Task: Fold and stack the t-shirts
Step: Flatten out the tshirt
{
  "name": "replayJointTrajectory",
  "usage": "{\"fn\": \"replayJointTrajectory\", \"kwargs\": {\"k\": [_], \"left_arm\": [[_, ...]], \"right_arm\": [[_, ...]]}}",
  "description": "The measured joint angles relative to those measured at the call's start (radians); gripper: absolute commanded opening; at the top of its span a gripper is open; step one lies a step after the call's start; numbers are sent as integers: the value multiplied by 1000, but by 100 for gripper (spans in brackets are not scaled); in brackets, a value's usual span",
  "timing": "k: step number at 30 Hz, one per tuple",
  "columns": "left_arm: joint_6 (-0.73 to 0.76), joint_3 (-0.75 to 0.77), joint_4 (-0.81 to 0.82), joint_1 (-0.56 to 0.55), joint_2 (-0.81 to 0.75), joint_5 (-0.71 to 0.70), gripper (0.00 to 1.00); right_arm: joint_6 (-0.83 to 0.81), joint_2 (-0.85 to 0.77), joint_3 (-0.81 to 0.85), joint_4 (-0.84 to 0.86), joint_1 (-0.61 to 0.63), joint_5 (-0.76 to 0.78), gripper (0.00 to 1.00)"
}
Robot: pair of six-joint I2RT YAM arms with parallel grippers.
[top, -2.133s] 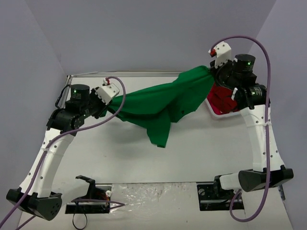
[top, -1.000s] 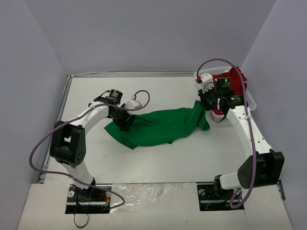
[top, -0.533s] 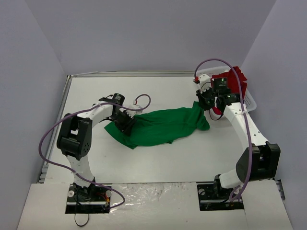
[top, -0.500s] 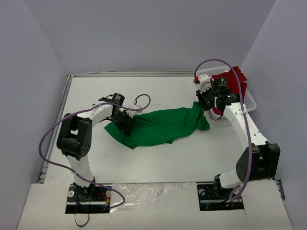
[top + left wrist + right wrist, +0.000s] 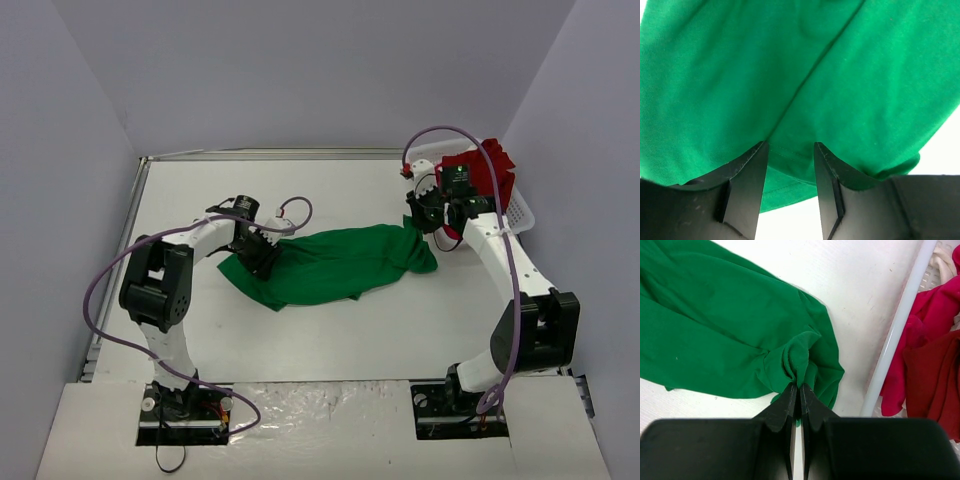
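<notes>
Jaws: right gripper (image 5: 795, 387) pinches the green shirt (image 5: 330, 262) at its 3 o'clock end. Left gripper (image 5: 790, 150), parted but narrowing, straddles its 9 o'clock edge. I have lowered it from mid-air to centre, ready for folding. The red shirt (image 5: 480, 175) waits at 2 o'clock.

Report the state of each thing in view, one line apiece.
green t-shirt: unfolded, rumpled, lying on the table.
red t-shirt: unfolded, crumpled inside the basket.
basket: upright at the table's edge, holding the red t-shirt.
left gripper: jaws apart, straddling the green t-shirt's hem.
right gripper: jaws shut, pinching a pucker of the green t-shirt.
</notes>
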Motion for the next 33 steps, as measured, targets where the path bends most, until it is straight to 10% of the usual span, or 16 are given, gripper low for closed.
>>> {"fn": "replayJointTrajectory", "kwargs": {"k": [14,16,17,33], "left_arm": [[5,-3,24,0,9,-25,39],[6,-4,26,0,9,-27,27],[8,-5,31,0,10,-29,3],[30,-45,-19,0,-53,-33,2]], "right_arm": [[-4,37,-27,14,0,-2,0],[-5,41,-31,14,0,-2,0],[-7,43,-31,14,0,-2,0],[-15,55,-46,23,0,7,0]]}}
